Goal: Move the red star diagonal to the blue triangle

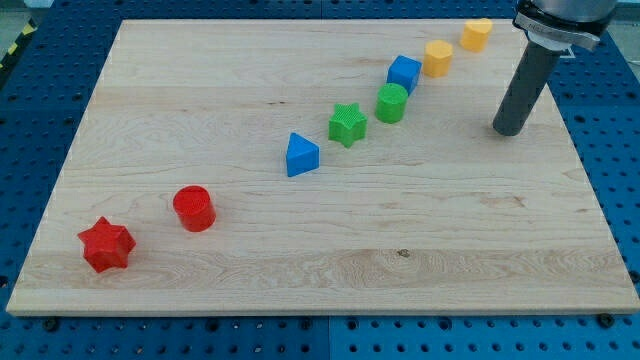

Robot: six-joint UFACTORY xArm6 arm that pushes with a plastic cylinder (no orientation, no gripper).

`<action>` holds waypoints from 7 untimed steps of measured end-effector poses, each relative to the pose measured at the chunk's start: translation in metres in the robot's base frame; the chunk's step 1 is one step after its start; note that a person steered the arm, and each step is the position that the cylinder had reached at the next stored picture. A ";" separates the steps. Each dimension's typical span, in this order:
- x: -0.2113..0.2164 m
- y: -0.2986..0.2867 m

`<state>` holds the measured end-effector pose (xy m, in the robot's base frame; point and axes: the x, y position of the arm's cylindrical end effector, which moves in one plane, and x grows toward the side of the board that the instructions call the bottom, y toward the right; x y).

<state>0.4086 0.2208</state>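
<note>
- A pale wooden board [330,260] with visible grain and a small dark knot toward its lower middle is seen lying flat on a blue perforated desk [40,100], whose grid of holes is exposed along all four sides of the board.
- At the view's top left corner, a strip with yellow and black stripes [18,42] is visible beyond the desk; little more of the room can be made out.
- The red star-shaped block [107,245] is placed near the board's lower left corner, lying flat and clear of its neighbours.
- A red cylindrical block [194,209] stands just up and to the right of the star, apart from it.
- The blue triangular block [302,156] is found near the board's middle, well apart from the red star.
- A diagonal line rising toward the view's top right is formed beyond it: a green star-shaped block [347,124], a green cylindrical block [392,103], and a blue cube-like block [404,73] that appears to be touching the green cylinder.
- Two yellow blocks are set further up the line, a hexagonal one [437,58] near the blue cube and a heart-shaped one close to the board's top edge.
- The dark rod serving as the tool carries no jaws, so nothing is grasped; my tip [508,131] rests on the board at the view's right, well apart from every block and far from the red star.
</note>
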 end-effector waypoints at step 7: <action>0.132 -0.196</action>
<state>0.5408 0.0248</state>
